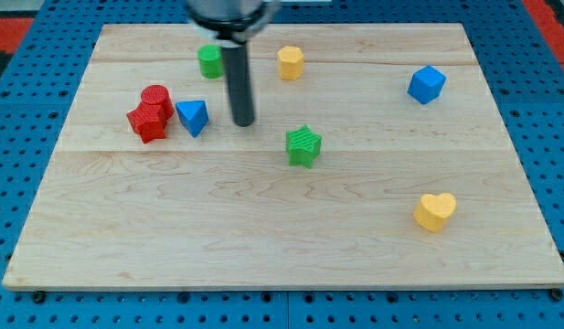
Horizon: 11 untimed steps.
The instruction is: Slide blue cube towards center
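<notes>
The blue cube (427, 84) sits near the board's upper right. My tip (243, 122) is moving low over the board left of centre, far to the left of the cube. The tip is just right of a blue triangular block (193, 117) and left of a green star block (303, 145), touching neither. The rod rises to the arm's dark body at the view's top.
Two red blocks (151, 113) touch each other at the left, next to the blue triangular block. A green cylinder (210, 60) and a yellow block (291, 62) lie near the top edge. A yellow heart (435, 211) lies at lower right. The wooden board (263, 247) sits on blue pegboard.
</notes>
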{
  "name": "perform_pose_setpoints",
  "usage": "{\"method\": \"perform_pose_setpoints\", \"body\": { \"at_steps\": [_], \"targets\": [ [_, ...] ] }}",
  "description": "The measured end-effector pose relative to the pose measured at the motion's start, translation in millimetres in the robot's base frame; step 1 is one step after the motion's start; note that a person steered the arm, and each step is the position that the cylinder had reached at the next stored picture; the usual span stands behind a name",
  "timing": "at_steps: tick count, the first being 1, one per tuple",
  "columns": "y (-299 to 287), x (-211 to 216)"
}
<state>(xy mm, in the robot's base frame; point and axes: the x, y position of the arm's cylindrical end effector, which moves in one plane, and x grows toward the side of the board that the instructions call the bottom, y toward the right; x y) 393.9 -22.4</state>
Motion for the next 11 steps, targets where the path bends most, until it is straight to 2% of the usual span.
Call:
{"method": "perform_pose_setpoints", "body": {
  "at_steps": [2,3,4,5,6,7,8,9,10,11],
  "targets": [
    [190,10],
    [242,-4],
    [267,-53],
    [265,-79],
    [188,-79],
    [143,-76],
    [204,-62],
    [238,-45],
    [216,-22],
    [175,-31]
  ]
}}
